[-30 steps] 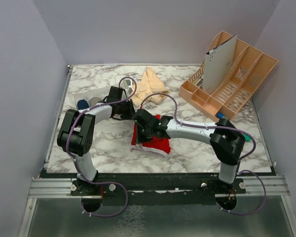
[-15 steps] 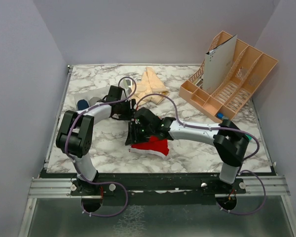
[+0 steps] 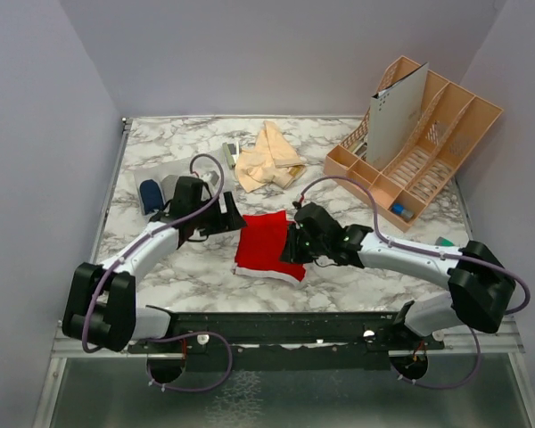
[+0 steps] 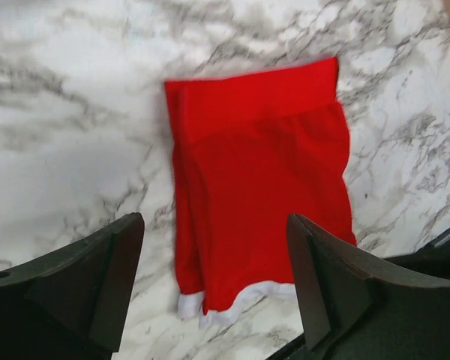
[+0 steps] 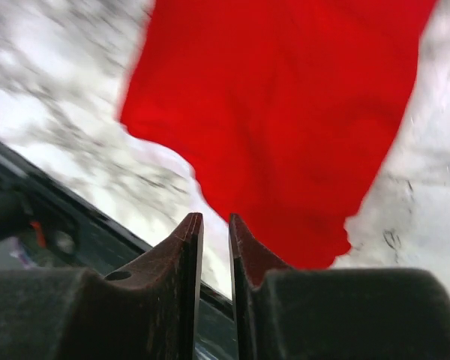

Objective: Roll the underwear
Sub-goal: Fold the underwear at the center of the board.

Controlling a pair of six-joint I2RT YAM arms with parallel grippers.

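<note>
On marble table (image 3: 366, 276), red underwear (image 3: 266, 242), flat, white-trimmed

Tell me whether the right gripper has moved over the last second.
Yes. The right gripper moved rightward, toward the tan organizer, from the red underwear's left side to its right edge.

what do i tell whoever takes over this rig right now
Left pincer: open, empty, beside the red underwear's left edge.
Right pincer: nearly closed, narrow gap, nothing visibly held, at its right edge.
Red underwear: flat on the table, folded narrow, white trim toward the arms.
Peach-beige underwear: loose heap at the back.
Done: red one laid out. Left: roll it, then the peach ones.
</note>
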